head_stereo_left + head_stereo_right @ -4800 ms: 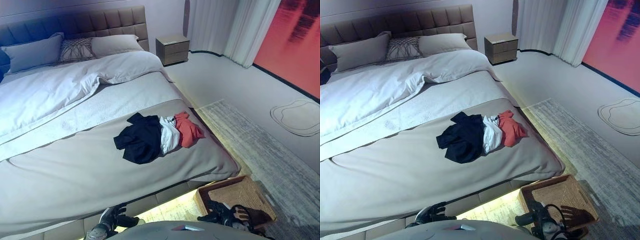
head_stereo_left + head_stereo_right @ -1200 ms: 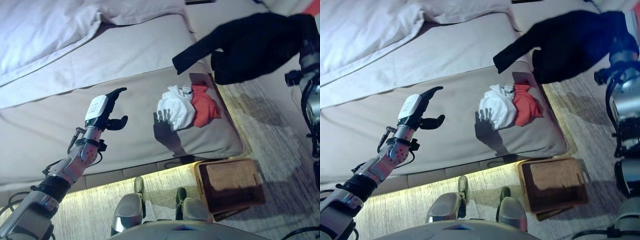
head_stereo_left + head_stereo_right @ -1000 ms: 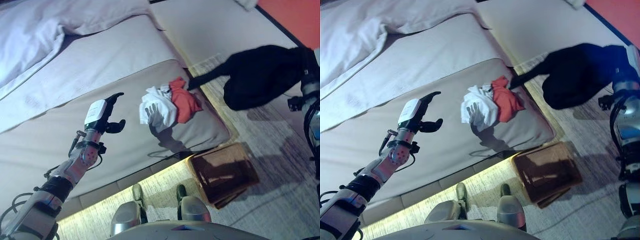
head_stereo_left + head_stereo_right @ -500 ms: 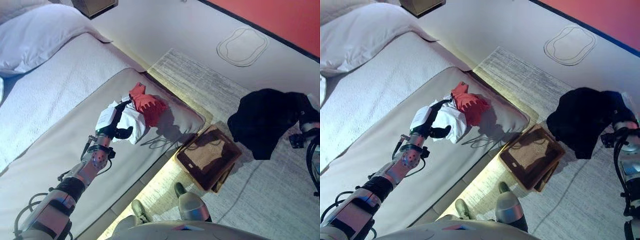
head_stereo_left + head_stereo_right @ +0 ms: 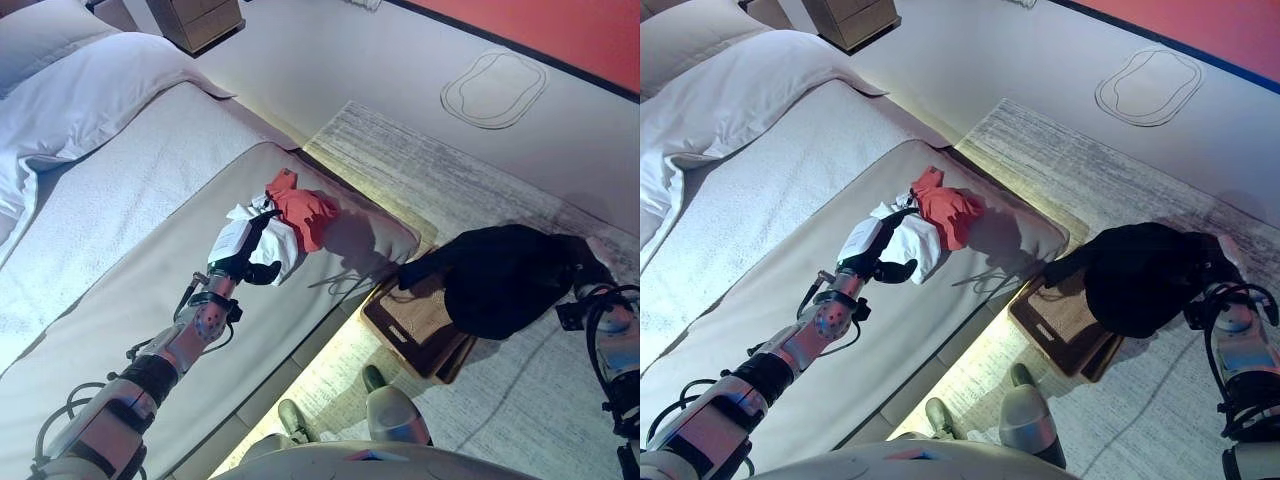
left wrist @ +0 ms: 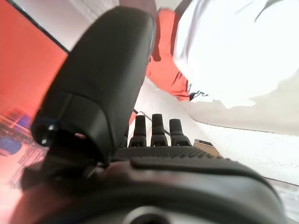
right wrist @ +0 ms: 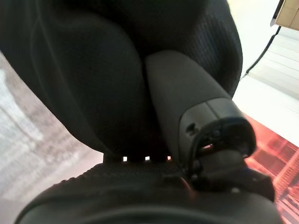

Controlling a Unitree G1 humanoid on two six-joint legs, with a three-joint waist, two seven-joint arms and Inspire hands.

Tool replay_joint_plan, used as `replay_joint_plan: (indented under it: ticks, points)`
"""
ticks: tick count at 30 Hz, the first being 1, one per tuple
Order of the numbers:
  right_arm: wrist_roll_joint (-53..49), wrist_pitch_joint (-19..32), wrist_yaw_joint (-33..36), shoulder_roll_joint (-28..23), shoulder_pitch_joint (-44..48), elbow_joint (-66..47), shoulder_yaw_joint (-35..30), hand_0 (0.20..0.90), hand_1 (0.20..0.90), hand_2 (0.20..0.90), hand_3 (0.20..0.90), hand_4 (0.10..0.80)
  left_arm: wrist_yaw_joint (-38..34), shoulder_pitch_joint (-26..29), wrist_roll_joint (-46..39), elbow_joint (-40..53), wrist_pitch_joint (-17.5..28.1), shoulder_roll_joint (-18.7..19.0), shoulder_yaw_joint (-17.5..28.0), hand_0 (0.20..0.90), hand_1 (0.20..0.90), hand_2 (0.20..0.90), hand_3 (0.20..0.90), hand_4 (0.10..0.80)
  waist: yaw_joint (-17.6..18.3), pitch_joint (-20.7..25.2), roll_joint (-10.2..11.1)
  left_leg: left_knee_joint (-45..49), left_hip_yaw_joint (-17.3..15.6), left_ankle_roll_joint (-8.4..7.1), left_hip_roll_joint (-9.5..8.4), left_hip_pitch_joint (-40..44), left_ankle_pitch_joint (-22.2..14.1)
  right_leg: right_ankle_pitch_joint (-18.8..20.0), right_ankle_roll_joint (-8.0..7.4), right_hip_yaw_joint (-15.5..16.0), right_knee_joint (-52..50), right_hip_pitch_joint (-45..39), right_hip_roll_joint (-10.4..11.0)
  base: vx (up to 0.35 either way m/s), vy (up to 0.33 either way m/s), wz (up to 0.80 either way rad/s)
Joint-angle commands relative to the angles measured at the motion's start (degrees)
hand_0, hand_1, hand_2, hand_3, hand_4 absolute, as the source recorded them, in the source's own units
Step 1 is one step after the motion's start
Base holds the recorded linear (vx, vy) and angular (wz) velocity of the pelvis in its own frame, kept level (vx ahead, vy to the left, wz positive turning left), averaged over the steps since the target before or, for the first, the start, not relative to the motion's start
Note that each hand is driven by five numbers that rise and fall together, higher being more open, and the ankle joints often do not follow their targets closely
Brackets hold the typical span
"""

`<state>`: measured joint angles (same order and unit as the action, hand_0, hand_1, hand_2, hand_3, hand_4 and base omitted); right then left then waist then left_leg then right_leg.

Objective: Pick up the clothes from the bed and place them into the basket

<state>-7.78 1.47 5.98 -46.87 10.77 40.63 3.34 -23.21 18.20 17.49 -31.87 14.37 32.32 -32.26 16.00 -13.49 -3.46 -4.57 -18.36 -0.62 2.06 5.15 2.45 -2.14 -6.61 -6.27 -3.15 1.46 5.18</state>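
Note:
My right hand [image 5: 592, 272] is shut on a black garment [image 5: 500, 280] and holds it low over the right part of a woven basket [image 5: 415, 322], which stands on the floor beside the bed. One sleeve hangs towards the basket. In the right wrist view the thumb [image 7: 187, 102] presses into the black cloth [image 7: 79, 70]. A white garment [image 5: 275, 250] and a red garment [image 5: 302, 212] lie bunched near the bed's corner. My left hand [image 5: 243, 243] is open and held above the bed [image 5: 120, 290], just short of the white garment [image 6: 243, 51].
A grey rug [image 5: 450, 170] lies under the basket and along the bed. A white duvet [image 5: 90, 90] covers the bed's head end. A nightstand [image 5: 195, 18] stands at the far wall. An oval outline [image 5: 495, 85] marks the floor.
The camera has swung. My right hand has brought the black garment up from the bed to just above the basket. My left hand has risen to a spot by the white garment.

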Motion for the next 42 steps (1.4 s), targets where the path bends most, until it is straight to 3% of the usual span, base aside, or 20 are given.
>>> replay_joint_plan:
  ticks: [1,10,11,12,13,33,42]
  points:
    - [0.83,5.52,3.82,-2.62,7.79,-0.65,-1.03,0.3,0.3,0.3,0.2,0.1,-3.26,3.37,-2.28,3.47,3.82,0.67,1.87,0.9,0.9,0.9,0.9,0.8,-2.12,2.15,-1.16,10.41,0.94,-0.04,0.56,-2.35,-11.54,0.61,0.43,2.49,-3.33,4.85,-0.87,-0.032,-0.004,-0.01]
    - [2.28,5.61,5.43,-0.17,9.07,3.4,1.48,0.3,0.3,0.3,0.2,0.1,-4.92,3.81,-2.24,2.07,4.65,-0.76,1.44,0.9,0.9,0.9,0.9,0.8,-2.32,0.76,-2.84,10.37,0.81,-0.13,0.13,-2.51,-11.49,0.62,0.42,3.05,-3.0,4.93,-0.31,-0.009,0.001,-0.03]
    - [2.4,5.16,5.52,0.01,9.12,3.31,1.65,0.406,0.406,0.406,0.324,0.224,-4.89,3.92,-2.26,2.21,4.5,-0.81,1.4,0.9,0.9,0.9,0.9,0.8,-2.32,0.73,-2.91,10.31,0.79,-0.15,0.11,-2.49,-11.5,0.6,0.4,3.11,-2.97,4.94,-0.29,0.0,0.0,0.0]
    - [2.7,4.53,5.76,0.28,9.19,3.28,1.83,0.827,0.827,0.827,0.815,0.715,-4.84,3.92,-2.15,2.27,4.47,-0.95,1.37,0.9,0.9,0.9,0.9,0.8,-2.32,0.73,-2.99,10.16,0.8,-0.15,0.08,-2.41,-11.47,0.61,0.43,3.05,-2.86,4.9,-0.31,0.0,0.0,0.0]
    - [2.89,4.63,5.91,0.58,9.0,3.84,1.95,0.9,0.9,0.9,0.9,0.8,-4.74,4.0,-2.14,2.13,4.43,-1.08,1.26,0.9,0.9,0.9,0.9,0.8,-2.29,0.75,-3.05,10.03,0.72,-0.17,0.12,-2.29,-11.48,0.64,0.37,3.05,-2.69,4.8,-0.28,0.0,0.0,0.0]
    - [5.7,5.04,8.18,2.1,6.81,4.0,1.94,0.9,0.9,0.9,0.9,0.8,-6.64,2.91,-1.78,1.34,4.8,-1.81,1.87,0.9,0.9,0.9,0.9,0.8,-3.08,1.64,-1.6,9.14,1.0,-0.42,0.73,-1.0,-11.03,0.92,0.51,3.04,-2.06,3.52,-0.75,0.003,0.001,0.01]
    - [16.21,3.4,13.86,0.18,11.74,-7.55,5.95,0.9,0.9,0.9,0.9,0.8,-10.55,1.16,-3.13,0.81,4.25,-2.95,4.19,0.9,0.9,0.9,0.9,0.8,-6.62,2.24,0.12,10.97,4.65,-0.39,0.32,-1.82,-11.38,-1.36,1.71,6.34,-4.94,2.54,-0.65,0.025,0.012,0.11]
